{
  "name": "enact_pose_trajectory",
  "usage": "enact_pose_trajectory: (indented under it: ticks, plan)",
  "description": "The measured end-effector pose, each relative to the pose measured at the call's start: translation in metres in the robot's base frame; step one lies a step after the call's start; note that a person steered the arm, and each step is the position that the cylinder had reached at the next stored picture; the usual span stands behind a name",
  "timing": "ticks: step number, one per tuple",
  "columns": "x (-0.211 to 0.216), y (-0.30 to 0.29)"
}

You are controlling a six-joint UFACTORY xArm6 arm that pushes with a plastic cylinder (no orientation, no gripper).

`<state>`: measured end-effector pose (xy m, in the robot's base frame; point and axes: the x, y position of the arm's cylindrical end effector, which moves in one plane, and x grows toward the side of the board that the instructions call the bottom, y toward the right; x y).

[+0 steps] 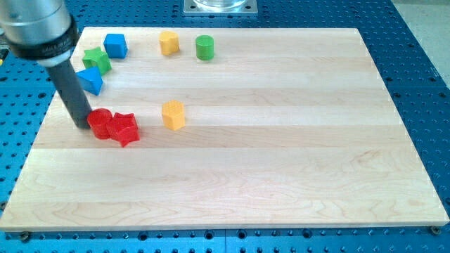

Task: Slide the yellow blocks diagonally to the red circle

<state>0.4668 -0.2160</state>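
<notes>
Two yellow blocks lie on the wooden board (281, 161): one yellow block (173, 114) left of centre and another yellow block (169, 42) near the view's top. The red circle (100, 124) sits at the left, touching a red star block (124, 128) on its right. My tip (82, 124) is at the left edge of the red circle, touching or almost touching it, well left of the nearer yellow block.
A green cylinder (204, 47) stands right of the top yellow block. A blue cube (115, 45), a green star block (97, 60) and a blue triangular block (90, 80) cluster at the top left, just right of my rod.
</notes>
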Motion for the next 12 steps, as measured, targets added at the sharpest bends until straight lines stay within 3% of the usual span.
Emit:
enact_pose_trajectory:
  ticks: [1, 2, 3, 4, 5, 6, 9, 10, 11, 12]
  plan:
    - [0.006, 0.056]
    - [0.016, 0.043]
    - [0.052, 0.124]
    - [0.058, 0.073]
    - [0.042, 0.049]
    - [0.005, 0.119]
    - [-0.076, 0.187]
    - [-0.083, 0.119]
    - [-0.040, 0.129]
    - [-0.068, 0.109]
